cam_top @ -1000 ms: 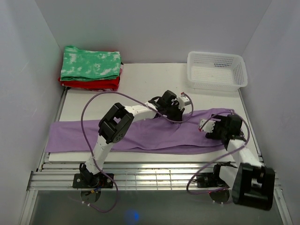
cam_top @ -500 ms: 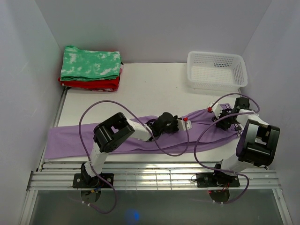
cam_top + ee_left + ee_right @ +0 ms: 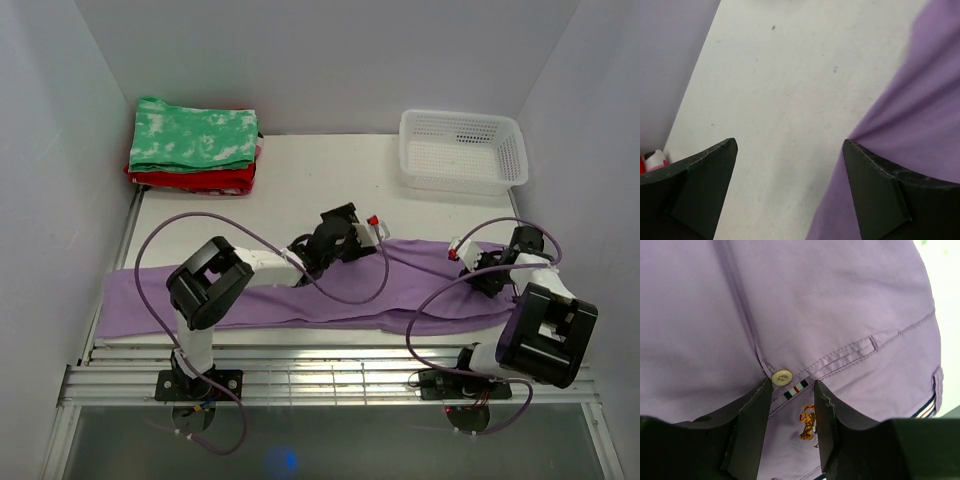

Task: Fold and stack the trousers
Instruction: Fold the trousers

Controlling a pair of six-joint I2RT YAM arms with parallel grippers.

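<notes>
Top external view: trousers (image 3: 140,295) lie as long strip from 9 to 3 o'clock across near half of desk (image 3: 300,180), not yet stacked. Right claw (image 3: 792,384), wide a second ago, now narrowed on waistband at 3 o'clock, still part open over cloth beside button (image 3: 781,376). Left claw (image 3: 790,145), clenched until just now, sprung wide near centre, holding nothing, straddling cloth's far edge. Judgement: left let go its edge; right seems set to carry waist toward 9 o'clock

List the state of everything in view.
trousers: laid out full length, not stacked
left gripper: open, empty
right gripper: part open over trousers' waistband
basket: upright, empty
green garment: folded, atop red garment
red garment: folded, bottom of pile
</notes>
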